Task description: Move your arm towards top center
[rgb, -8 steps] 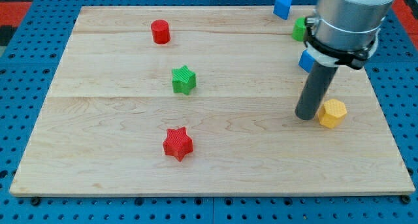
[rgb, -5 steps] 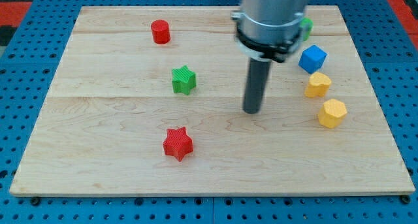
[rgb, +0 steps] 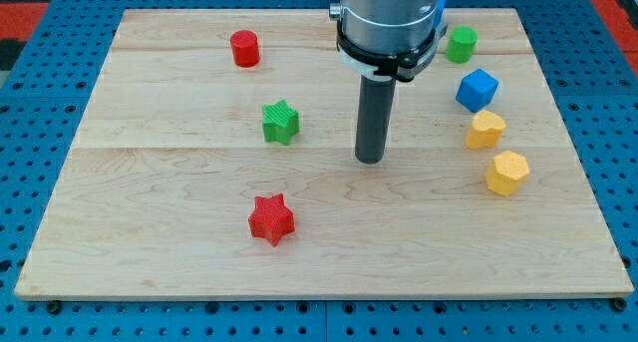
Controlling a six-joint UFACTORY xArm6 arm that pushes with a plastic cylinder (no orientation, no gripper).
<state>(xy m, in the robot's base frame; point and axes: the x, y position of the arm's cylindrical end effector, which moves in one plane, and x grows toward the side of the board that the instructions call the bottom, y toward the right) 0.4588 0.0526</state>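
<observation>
My tip (rgb: 370,160) rests on the wooden board (rgb: 179,262) near its middle, a little to the view's right. It touches no block. The green star (rgb: 281,122) lies to its left and the red star (rgb: 271,219) lower left. The red cylinder (rgb: 244,49) stands at the top left. To the tip's right are the blue cube (rgb: 477,89), a yellow block (rgb: 485,129) and a yellow hexagonal block (rgb: 506,172). A green cylinder (rgb: 461,44) stands at the top right. Another blue block (rgb: 440,5) shows partly behind the arm.
The board lies on a blue perforated table (rgb: 40,133). The arm's wide grey body (rgb: 389,18) hides part of the board's top edge.
My tip has slid from beside the yellow hexagonal block at the view's right to the board's middle, moving left and slightly up. No block has moved.
</observation>
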